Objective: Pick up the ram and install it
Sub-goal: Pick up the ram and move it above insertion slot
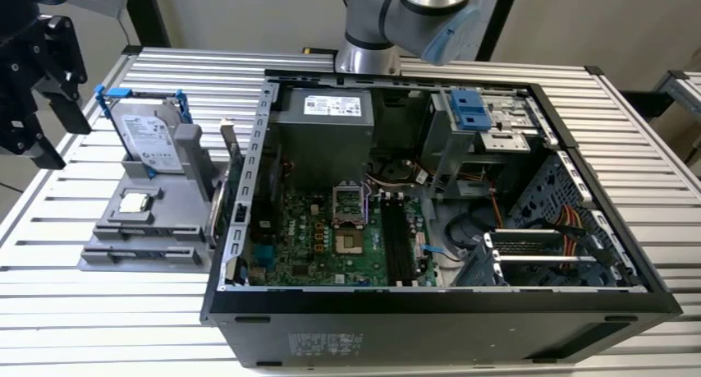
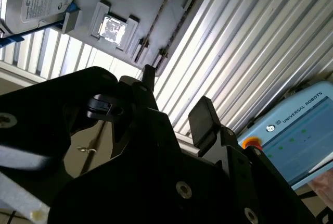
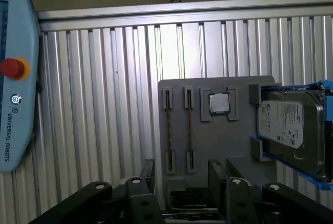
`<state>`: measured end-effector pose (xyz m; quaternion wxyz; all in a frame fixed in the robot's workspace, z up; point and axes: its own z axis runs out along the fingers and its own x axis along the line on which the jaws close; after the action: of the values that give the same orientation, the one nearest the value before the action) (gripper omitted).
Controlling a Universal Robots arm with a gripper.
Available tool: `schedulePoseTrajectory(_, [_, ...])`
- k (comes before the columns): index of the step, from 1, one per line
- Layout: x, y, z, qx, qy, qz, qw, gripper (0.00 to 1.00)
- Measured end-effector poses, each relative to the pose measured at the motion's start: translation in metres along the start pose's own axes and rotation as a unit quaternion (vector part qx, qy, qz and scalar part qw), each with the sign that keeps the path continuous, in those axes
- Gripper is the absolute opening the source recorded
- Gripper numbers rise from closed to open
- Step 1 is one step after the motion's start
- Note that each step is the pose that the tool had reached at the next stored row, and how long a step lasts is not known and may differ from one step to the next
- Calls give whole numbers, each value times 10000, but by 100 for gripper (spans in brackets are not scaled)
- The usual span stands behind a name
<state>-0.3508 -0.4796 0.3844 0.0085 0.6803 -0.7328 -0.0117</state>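
The ram (image 3: 189, 130) stands on edge as a thin strip in a slot of the grey holder (image 3: 208, 146), beside the small silver chip (image 3: 219, 103). In the second wrist view the ram (image 2: 179, 26) runs along the same holder. My black gripper (image 3: 182, 172) hovers over the holder's near end, open, with nothing between its fingers (image 3: 216, 169). In the exterior view my gripper (image 1: 61, 143) hangs at the far left, beyond the holder (image 1: 148, 229). The open computer case (image 1: 438, 303) shows the motherboard's long black slots (image 1: 395, 237).
A silver hard drive (image 1: 148, 139) in a blue frame stands at the holder's back. A blue-and-white teach pendant (image 3: 15, 78) with a red button lies on the ribbed metal table (image 3: 104, 104). The arm's base (image 1: 367, 57) rises behind the case.
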Motion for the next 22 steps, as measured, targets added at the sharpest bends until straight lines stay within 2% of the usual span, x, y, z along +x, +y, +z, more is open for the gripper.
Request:
schedulePoseTrajectory(9, [-6, -1, 40, 10, 2, -69, 10000, 100])
schedulePoseTrajectory(22, [-27, -12, 125, 19, 8, -362, 9993, 100])
